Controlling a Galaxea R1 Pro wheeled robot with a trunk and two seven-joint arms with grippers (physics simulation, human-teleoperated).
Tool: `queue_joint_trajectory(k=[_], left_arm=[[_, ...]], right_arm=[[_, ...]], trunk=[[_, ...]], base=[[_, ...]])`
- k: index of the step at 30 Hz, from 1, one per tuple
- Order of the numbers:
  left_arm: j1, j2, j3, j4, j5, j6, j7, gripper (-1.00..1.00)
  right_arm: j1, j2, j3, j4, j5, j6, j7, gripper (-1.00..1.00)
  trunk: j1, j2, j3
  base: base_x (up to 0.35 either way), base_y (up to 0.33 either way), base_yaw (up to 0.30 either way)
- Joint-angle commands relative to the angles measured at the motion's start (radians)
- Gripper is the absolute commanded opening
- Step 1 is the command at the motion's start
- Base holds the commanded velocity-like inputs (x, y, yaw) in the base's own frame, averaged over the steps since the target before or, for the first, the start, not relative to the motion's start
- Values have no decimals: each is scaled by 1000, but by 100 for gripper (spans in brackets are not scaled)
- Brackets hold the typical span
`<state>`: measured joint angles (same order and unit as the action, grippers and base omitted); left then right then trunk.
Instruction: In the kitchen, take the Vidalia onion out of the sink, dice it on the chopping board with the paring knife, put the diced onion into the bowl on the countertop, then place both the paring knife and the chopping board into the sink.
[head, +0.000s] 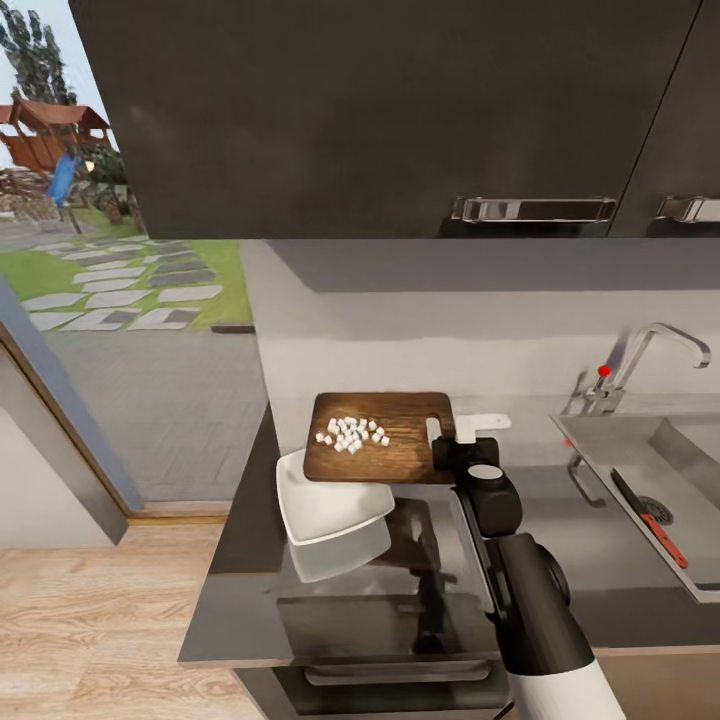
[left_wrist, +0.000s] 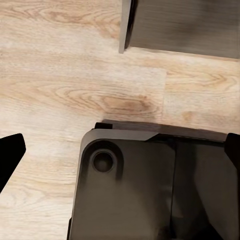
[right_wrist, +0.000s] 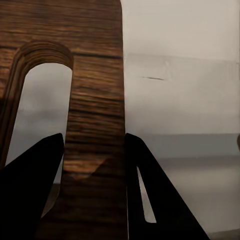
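The dice (head: 352, 433) lay mid-board (head: 385, 445), and the board was lifted over the bowl (head: 325, 510) at its 7 o'clock. Your right pincer (head: 452, 432) clamped the slotted end (right_wrist: 95, 130); tipping slowly toward the bowl looked wise. Knife (head: 650, 520) sat in the sink (head: 690, 445). Left pincer: open and empty.

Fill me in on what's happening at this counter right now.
The right gripper is clamped on the handle end of the chopping board and holds it lifted above the countertop, with diced onion still piled on top. The board's near left edge sits over the white bowl, so the dice have not yet gone in. The paring knife already lies in the sink. The left wrist view looks down at wood floor.
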<state>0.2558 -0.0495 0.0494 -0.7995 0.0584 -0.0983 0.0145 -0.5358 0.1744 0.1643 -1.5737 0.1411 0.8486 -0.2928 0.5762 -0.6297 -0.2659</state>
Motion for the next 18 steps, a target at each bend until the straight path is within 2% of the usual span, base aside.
queue_joint_trajectory(k=[1, 4, 8, 13, 18], left_arm=[[0, -1, 0, -1, 6, -1, 1, 100], [0, -1, 0, -1, 6, -1, 1, 100], [0, -1, 0, -1, 6, -1, 1, 100], [0, -1, 1, -1, 6, -1, 1, 100], [0, 0, 0, -1, 6, -1, 1, 100]], right_arm=[[-1, 0, 1, 1, 9, 6, 1, -100], [-1, 0, 1, 6, -2, -14, 1, -100], [-1, 0, 1, 53, -7, -103, 1, -100], [-1, 0, 0, 70, -8, -129, 2, -100], [-1, 0, 0, 103, -8, -188, 1, -100]], trunk=[[0, -1, -1], [0, -1, -1], [0, -1, -1], [0, -1, -1], [0, -1, -1]], base=[[0, 0, 0], [0, 0, 0], [0, 0, 0], [0, 0, 0], [0, 0, 0]])
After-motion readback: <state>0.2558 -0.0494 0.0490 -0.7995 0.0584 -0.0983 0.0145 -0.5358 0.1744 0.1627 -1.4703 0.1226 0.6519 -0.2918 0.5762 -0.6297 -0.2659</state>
